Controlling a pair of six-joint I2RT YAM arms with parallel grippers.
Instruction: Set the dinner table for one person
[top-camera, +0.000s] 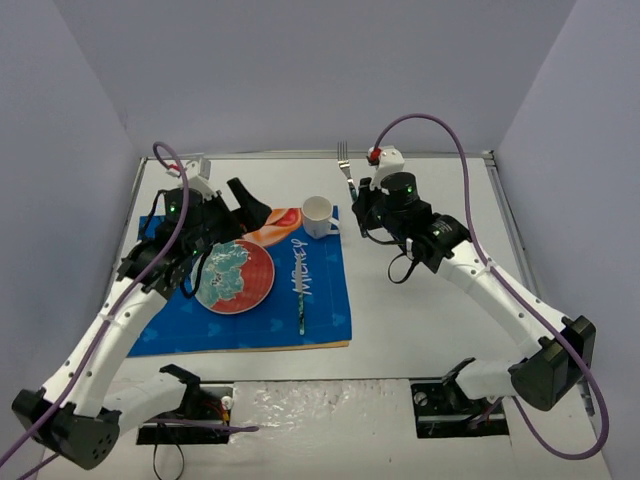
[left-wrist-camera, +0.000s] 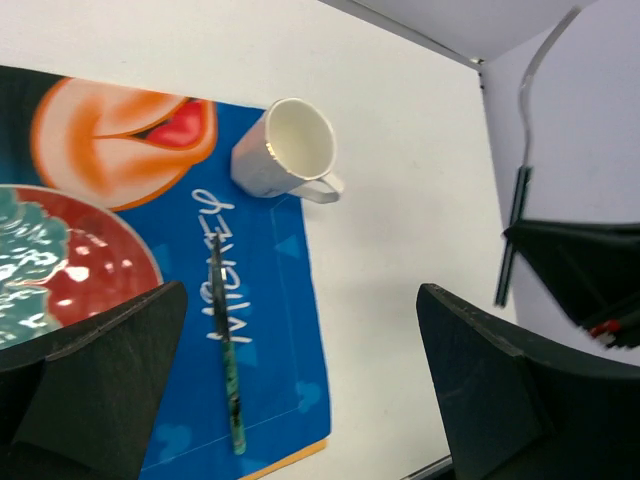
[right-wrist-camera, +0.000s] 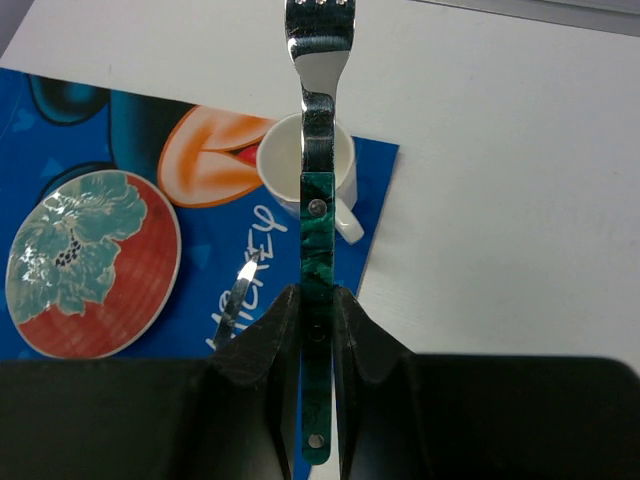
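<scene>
The white dinner table (top-camera: 420, 300) carries a blue Mickey placemat (top-camera: 320, 300). On the mat are a red plate with a teal flower (top-camera: 236, 276), a white mug (top-camera: 318, 215) at the far right corner, and a green-handled knife (top-camera: 301, 290) along the right side. My right gripper (top-camera: 357, 192) is shut on a green-handled fork (top-camera: 344, 158) and holds it above the table, right of the mug; the wrist view shows the fork (right-wrist-camera: 318, 200) between the jaws (right-wrist-camera: 318, 310). My left gripper (top-camera: 246, 208) is open and empty above the mat's far part, over the plate (left-wrist-camera: 60, 260) and knife (left-wrist-camera: 226, 345).
Purple-grey walls close the table's far, left and right sides. The arm bases and cables sit at the near edge. Bare white tabletop (right-wrist-camera: 520, 200) lies to the right of the placemat, under my right arm.
</scene>
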